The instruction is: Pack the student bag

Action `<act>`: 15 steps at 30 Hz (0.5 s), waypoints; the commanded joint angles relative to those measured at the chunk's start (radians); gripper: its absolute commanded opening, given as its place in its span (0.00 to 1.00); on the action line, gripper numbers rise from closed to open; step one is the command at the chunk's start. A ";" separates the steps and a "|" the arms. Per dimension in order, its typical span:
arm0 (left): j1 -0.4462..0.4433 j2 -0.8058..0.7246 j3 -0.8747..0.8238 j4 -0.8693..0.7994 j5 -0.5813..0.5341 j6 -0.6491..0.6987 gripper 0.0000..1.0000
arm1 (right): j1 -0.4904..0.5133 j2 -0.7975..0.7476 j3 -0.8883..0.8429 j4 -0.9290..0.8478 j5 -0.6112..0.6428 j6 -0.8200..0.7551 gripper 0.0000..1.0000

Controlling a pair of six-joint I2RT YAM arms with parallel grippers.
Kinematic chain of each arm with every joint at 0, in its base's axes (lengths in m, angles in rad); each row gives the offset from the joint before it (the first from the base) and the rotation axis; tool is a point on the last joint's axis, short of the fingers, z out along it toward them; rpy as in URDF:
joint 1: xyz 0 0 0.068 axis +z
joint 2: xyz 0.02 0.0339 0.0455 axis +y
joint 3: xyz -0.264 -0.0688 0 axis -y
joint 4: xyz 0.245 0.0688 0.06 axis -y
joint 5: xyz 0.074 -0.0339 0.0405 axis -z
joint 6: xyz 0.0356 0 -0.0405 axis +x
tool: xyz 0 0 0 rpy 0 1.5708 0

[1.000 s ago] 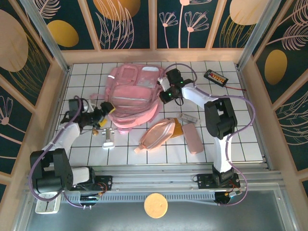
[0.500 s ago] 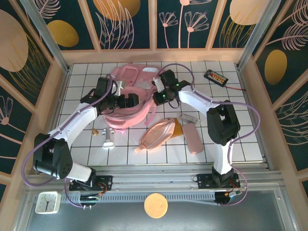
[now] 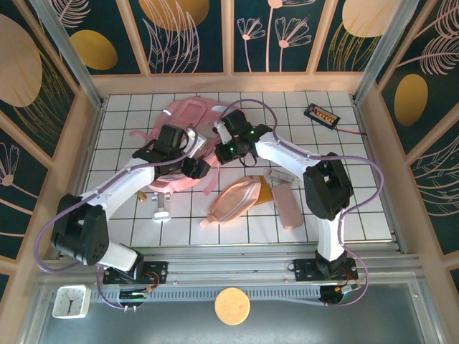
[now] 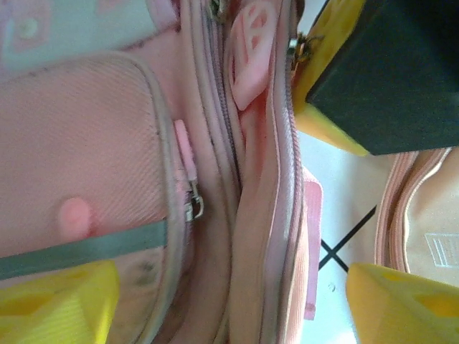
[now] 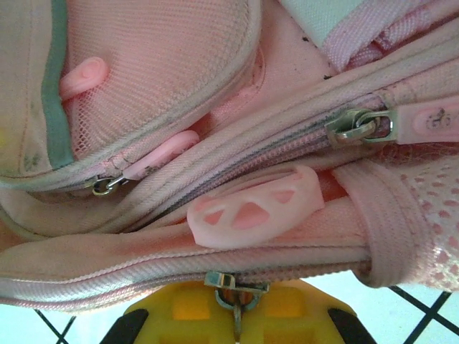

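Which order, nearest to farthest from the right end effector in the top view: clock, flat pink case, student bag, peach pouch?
1. student bag, at the right end effector itself
2. peach pouch, toward the bases
3. flat pink case, right of the pouch
4. clock, near-left corner, off the tiles

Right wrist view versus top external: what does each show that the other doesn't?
Right wrist: a metal zipper pull pinched between the shut right fingers, with a pink paw-shaped tag just above it. Top external: a peach pouch and a flat pink case lying near each other, closer to the arm bases. Both: the pink student bag.
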 commanded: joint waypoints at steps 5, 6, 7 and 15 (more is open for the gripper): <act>-0.010 0.077 -0.044 0.080 -0.081 0.035 0.40 | 0.032 -0.008 0.071 0.007 -0.003 0.012 0.00; -0.010 0.085 -0.043 0.080 -0.105 0.031 0.33 | 0.031 -0.010 0.067 0.005 -0.002 0.013 0.00; -0.009 0.090 -0.042 0.080 -0.127 0.027 0.23 | 0.031 -0.012 0.062 0.005 0.000 0.012 0.00; -0.010 0.041 -0.095 0.087 -0.127 0.024 0.00 | -0.034 -0.042 -0.009 -0.011 0.006 -0.010 0.00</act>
